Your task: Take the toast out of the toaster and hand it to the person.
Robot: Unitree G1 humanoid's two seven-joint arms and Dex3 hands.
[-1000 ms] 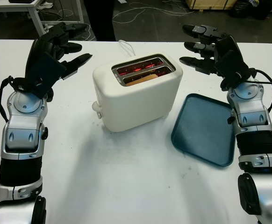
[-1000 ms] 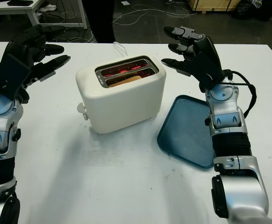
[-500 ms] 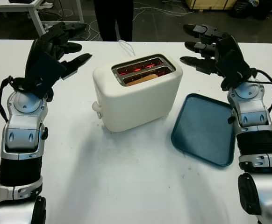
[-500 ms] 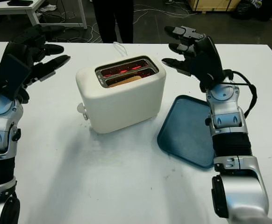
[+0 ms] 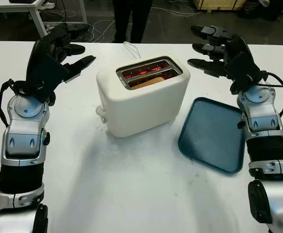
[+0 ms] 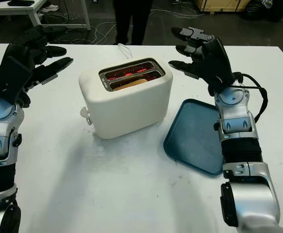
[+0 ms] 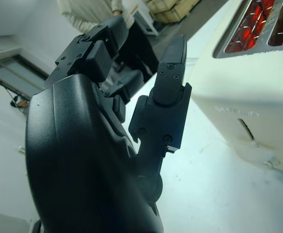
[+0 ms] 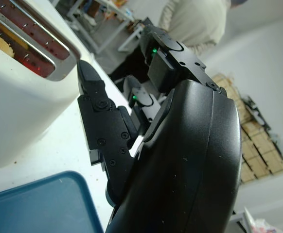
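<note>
the tan slice of toast (image 5: pixel 148 81) sat in the near slot of the cream plastic toaster (image 5: pixel 142 95). the left hand (image 5: pixel 60 51) hovered left of the toaster, the right hand (image 5: pixel 220 50) right of it, both with fingers uncurled, holding nothing.

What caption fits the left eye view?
Open robot hands, left and right, flank glowing toaster holding toast.

White toaster (image 6: pixel 127 99) mid-counter (image 6: pixel 107 184), slots glowing red, what looks like toast (image 6: pixel 130 82) inside, blue tray (image 6: pixel 192 137) beside, left hand (image 6: pixel 27 58) and right hand (image 6: pixel 202 51) open, raised either side
</note>
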